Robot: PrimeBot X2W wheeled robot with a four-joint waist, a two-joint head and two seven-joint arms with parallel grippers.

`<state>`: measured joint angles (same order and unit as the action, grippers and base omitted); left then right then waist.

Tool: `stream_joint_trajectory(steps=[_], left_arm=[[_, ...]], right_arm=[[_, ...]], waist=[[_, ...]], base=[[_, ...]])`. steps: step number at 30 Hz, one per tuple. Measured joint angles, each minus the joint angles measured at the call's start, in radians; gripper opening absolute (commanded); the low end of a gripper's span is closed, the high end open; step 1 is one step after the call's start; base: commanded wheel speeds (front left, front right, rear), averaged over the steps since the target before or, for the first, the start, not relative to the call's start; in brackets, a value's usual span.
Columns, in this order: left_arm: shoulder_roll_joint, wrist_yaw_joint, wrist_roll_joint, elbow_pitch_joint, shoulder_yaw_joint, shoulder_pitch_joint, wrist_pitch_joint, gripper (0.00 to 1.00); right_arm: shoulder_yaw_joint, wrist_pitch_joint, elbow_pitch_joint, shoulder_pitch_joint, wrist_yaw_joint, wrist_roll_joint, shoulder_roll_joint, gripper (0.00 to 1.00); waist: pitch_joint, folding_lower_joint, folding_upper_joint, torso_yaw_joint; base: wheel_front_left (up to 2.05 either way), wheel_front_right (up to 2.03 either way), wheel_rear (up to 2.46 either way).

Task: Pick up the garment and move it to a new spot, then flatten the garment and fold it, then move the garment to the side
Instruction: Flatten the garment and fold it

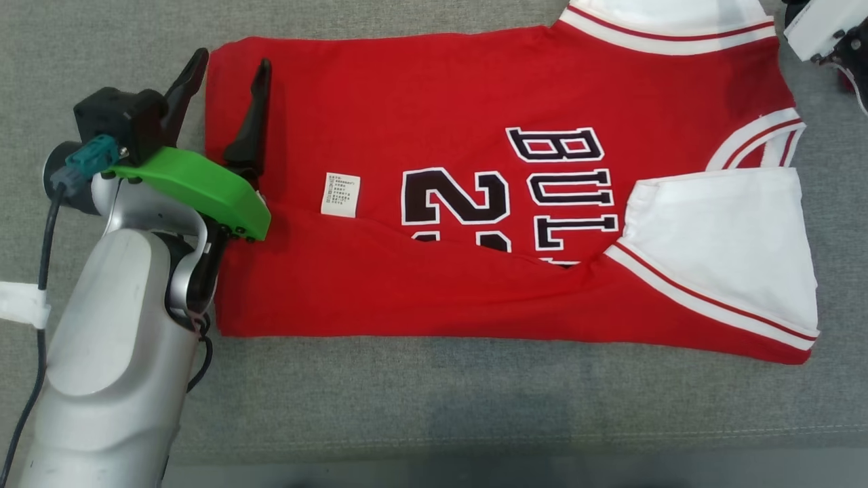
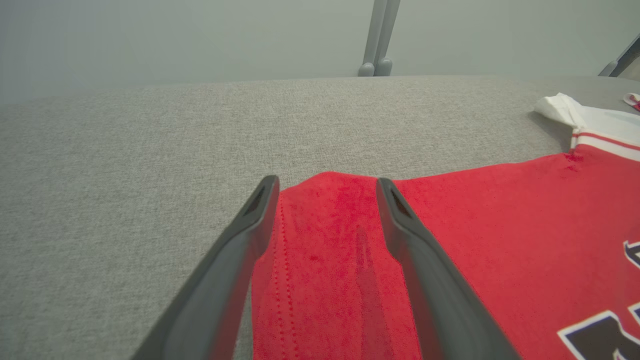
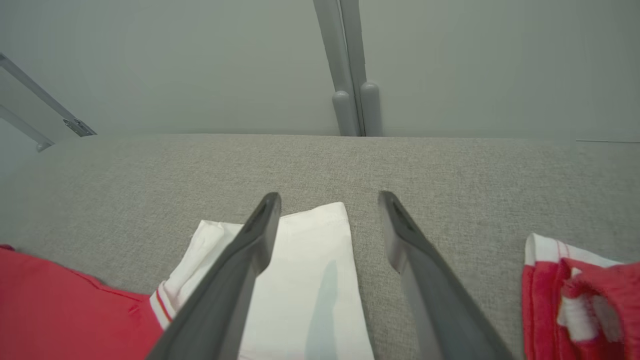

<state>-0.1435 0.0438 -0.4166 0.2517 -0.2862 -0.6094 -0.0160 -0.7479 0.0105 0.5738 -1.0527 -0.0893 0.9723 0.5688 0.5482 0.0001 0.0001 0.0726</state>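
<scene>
Left wrist view: grey fabric surface [image 2: 125,150] meets pale wall [image 2: 175,35]; left claw [image 2: 326,184], right claw [image 3: 329,196] spread

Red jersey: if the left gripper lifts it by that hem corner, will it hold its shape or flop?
Likely flops: the red jersey lies limp, with a soft fold and wrinkles across the lettering. Probably light: thin cloth lying flat on the grey fabric surface. Lifted by one corner at the left gripper, the fold would probably fall open.

Lab-like: fabric-covered table [image 1: 434,407], bare wall [image 2: 200,35]
</scene>
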Motion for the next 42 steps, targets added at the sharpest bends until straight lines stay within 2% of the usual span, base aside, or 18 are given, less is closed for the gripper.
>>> stream_joint_trajectory(steps=[17,36,37,38,39,40,41,42], left_arm=[[0.035,0.009,-0.009,0.092,-0.005,-0.119,0.009,1.00],[0.040,0.035,-0.009,0.171,-0.021,-0.176,-0.008,1.00],[0.040,0.036,-0.009,0.176,-0.023,-0.177,-0.008,1.00],[0.040,0.037,-0.009,0.183,-0.025,-0.181,-0.008,1.00],[0.040,0.037,-0.009,0.188,-0.027,-0.184,-0.008,1.00],[0.040,0.039,-0.009,0.192,-0.028,-0.187,-0.008,1.00],[0.040,0.039,-0.009,0.192,-0.028,-0.187,-0.008,0.81],[0.040,0.041,-0.009,0.195,-0.029,-0.189,-0.007,0.62]], right_arm=[[-0.027,0.098,0.156,-0.149,-0.015,-0.015,-0.041,1.00],[-0.046,0.155,0.264,-0.217,-0.025,-0.015,-0.093,1.00],[-0.048,0.159,0.267,-0.220,-0.025,-0.015,-0.094,0.92],[-0.050,0.159,0.270,-0.225,-0.025,-0.015,-0.096,0.55],[-0.053,0.164,0.273,-0.229,-0.025,-0.015,-0.098,0.38],[-0.055,0.166,0.275,-0.230,-0.025,-0.015,-0.099,0.16],[-0.055,0.166,0.275,-0.230,-0.025,-0.015,-0.099,0.00],[-0.057,0.166,0.277,-0.230,-0.025,-0.014,-0.100,0.00]], waist=[[0.111,0.0001,0.0000,0.067],[0.132,0.0000,0.0000,0.081],[0.132,0.0000,0.0000,0.080],[0.132,0.0000,0.0000,0.080],[0.132,0.0000,0.0000,0.080],[0.132,0.0000,0.0000,0.079],[0.132,0.0000,0.0000,0.079],[0.131,0.0000,0.0000,0.079]], base=[[0.00,0.00,0.00],[0.00,0.00,0.00],[0.00,0.00,0.00],[0.00,0.00,0.00],[0.00,0.00,0.00],[0.00,0.00,0.00],[0.00,0.00,0.00],[0.00,0.00,0.00]])
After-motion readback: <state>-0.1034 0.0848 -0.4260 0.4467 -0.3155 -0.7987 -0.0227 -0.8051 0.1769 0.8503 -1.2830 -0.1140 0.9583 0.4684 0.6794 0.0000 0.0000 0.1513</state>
